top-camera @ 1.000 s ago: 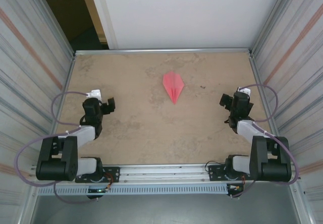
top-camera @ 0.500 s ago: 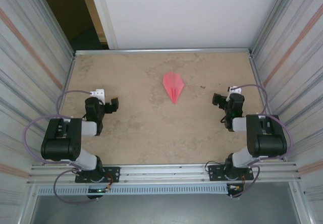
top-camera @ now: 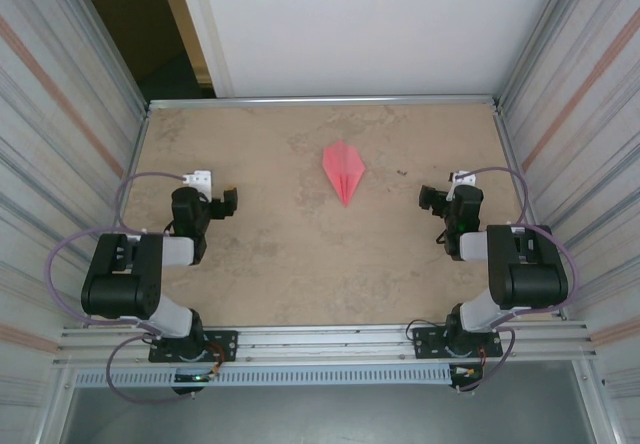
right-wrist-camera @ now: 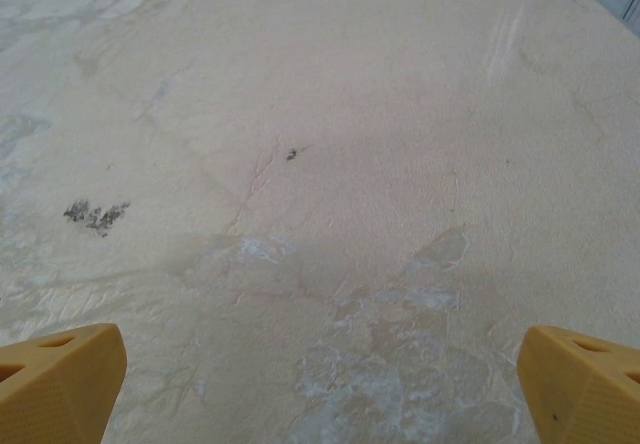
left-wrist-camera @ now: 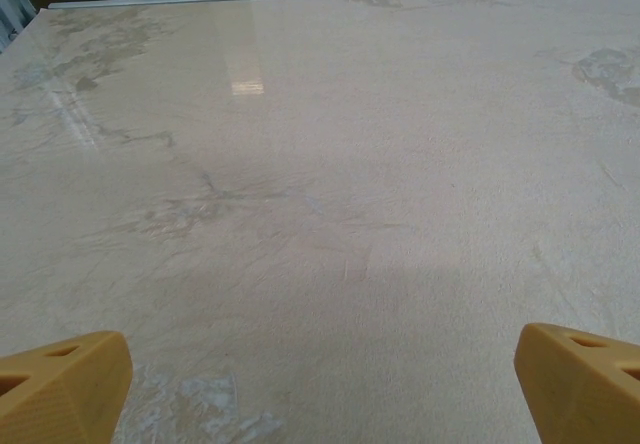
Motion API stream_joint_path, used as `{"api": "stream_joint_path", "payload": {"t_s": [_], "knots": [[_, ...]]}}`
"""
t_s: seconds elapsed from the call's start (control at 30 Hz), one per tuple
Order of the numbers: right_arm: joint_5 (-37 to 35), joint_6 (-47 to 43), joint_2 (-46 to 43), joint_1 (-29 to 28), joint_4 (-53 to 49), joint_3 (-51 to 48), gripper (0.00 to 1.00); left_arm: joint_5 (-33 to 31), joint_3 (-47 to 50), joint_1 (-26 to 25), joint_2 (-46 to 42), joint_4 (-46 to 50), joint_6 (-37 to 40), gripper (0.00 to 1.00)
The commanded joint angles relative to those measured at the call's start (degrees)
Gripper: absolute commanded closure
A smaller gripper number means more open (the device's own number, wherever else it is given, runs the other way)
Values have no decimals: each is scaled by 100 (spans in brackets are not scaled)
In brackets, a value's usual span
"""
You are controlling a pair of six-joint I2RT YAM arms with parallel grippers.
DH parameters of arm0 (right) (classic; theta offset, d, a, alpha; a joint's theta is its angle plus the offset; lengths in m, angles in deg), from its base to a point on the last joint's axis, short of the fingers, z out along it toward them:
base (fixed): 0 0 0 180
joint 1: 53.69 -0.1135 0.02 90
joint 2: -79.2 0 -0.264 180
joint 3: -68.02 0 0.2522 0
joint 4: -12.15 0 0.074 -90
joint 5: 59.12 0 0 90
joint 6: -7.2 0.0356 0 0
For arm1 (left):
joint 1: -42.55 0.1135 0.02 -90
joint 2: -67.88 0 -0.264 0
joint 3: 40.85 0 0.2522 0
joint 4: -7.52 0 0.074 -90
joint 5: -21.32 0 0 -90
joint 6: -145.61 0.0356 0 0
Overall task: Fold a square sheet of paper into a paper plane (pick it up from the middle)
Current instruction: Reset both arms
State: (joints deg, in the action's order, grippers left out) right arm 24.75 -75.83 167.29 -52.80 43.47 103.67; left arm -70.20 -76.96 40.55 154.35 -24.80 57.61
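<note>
Left gripper (top-camera: 229, 202) and right gripper (top-camera: 428, 198): I read both as released, fingers spread wide, each well apart from the paper plane (top-camera: 344, 170) on the table (top-camera: 270, 264).

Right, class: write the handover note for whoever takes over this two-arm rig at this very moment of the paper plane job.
Left arm: jaws open and empty, over the mottled beige table on its left side.
Right arm: jaws open and empty, on the right side.
The narrow, pointed pink-red paper plane lies mid-table toward the far edge, tip pointing at the arms, apart from both.
Done: the sheet appears fully folded and lies free.
Left: probably only a check of the creases, which are too small to judge from the top view.
</note>
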Motion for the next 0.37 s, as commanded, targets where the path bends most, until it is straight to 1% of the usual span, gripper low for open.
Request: {"api": "stream_joint_path", "payload": {"t_s": [0.0, 0.13, 0.2, 0.33], "knots": [[9, -80, 26, 50, 174, 95, 1, -68, -105, 6, 35, 42, 151, 1], [7, -77, 26, 50, 168, 97, 1, -33, -161, 18, 51, 105, 151, 1], [7, -74, 28, 50, 170, 96, 1, 181, -250, 83, 100, 229, 154, 1], [9, -81, 14, 47, 181, 82, 1, 147, -182, 50, 51, 160, 187, 1]]}}
